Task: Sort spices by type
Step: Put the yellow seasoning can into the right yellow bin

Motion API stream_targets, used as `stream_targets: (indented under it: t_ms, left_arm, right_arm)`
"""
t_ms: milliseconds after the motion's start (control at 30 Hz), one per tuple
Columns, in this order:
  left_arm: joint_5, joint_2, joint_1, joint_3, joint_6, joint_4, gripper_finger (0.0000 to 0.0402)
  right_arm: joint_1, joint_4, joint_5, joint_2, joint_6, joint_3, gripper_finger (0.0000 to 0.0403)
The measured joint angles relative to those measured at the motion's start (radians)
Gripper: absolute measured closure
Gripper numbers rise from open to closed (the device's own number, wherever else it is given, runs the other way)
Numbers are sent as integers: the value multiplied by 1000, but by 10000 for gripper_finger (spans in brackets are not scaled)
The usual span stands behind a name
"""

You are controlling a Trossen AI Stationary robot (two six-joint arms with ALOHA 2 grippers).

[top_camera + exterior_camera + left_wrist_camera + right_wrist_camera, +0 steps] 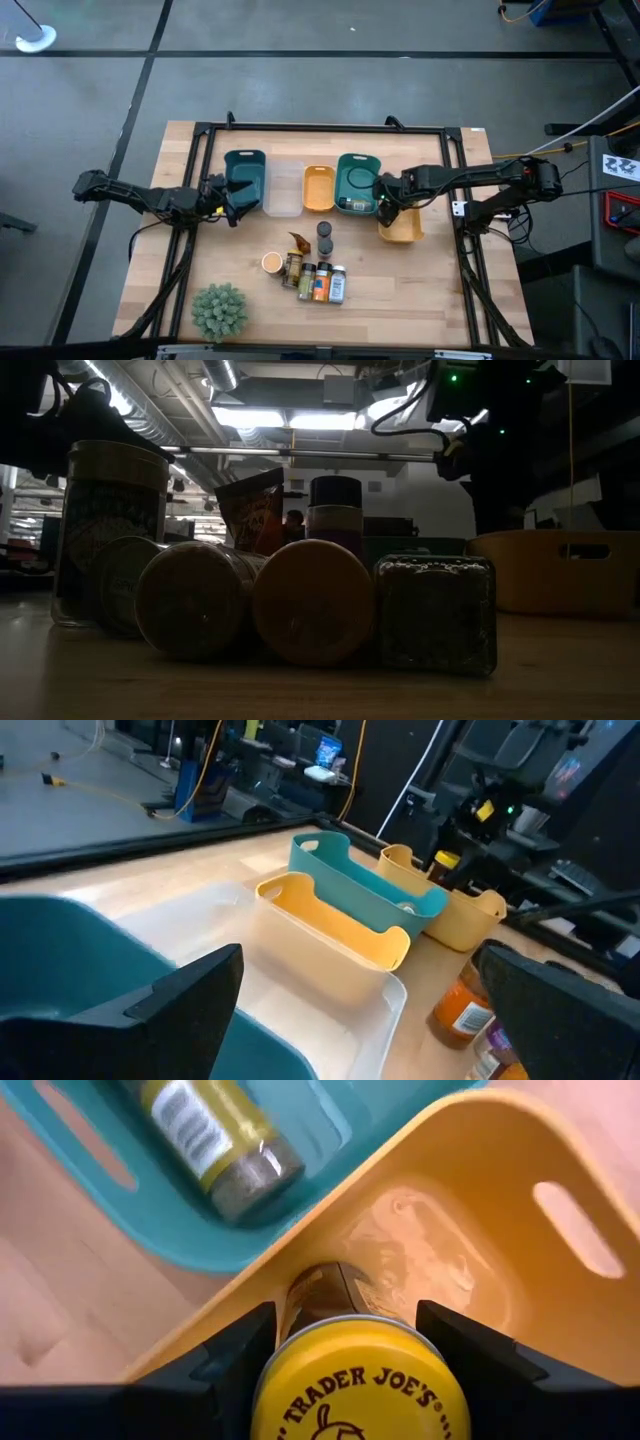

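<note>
At the table's left edge, logged the left gripper point(232, 203) waiting beside the first teal tray point(245, 160). Found its fingers spread wide with nothing between them. Judged it parked there to stay out of the working arm's way.

Moving right, noted the row of trays side by side along the middle of the table point(420, 290): a clear tray point(283, 170), an orange tray point(318, 172), then a second teal tray point(357, 160). Spotted one jar with a yellow label point(215, 1140) lying on its side in that second teal tray. Took it for a spice already sorted.

Nearer the front, recorded the unsorted cluster of spices point(312, 278), packed close and touching, some lying with bases toward the low camera. Saw a brown-orange packet point(298, 241) and a tall dark-lidded bottle point(325, 238) standing at its back. Marked a green plant point(220, 310) at the front left, apart from everything and not in anyone's path.

Farther right, placed the right gripper point(388, 205) over the seam between the second teal tray and a tan tray point(408, 232). Found it clamped on a yellow-lidded jar point(355, 1380), fingers snug on either side of the lid, jar pointing down into the tan tray. Read this as a drop-off in progress: a different kind going to a separate tray. Flagged the tan tray's near wall just beside the jar as the one obstacle; judged a nudge farther in advisable before release.
</note>
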State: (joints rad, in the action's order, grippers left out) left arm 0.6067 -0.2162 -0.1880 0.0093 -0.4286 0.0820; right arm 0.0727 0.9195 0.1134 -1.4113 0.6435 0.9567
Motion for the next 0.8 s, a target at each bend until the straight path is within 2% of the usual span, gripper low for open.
stream_targets:
  t_ms: [267, 500, 667, 800]
  left_arm:
    - [-1, 23, 0, 42, 244, 31, 12]
    - [0, 77, 0, 43, 375, -36, 12]
    - [-1, 79, 0, 44, 325, -107, 12]
    - [0, 78, 1, 44, 137, -143, 12]
  right_arm:
    - [0, 4, 15, 0, 6, 0, 161]
    - [0, -4, 25, 0, 4, 0, 161]
    - [0, -6, 25, 0, 4, 0, 161]
    - [0, -6, 25, 0, 4, 0, 161]
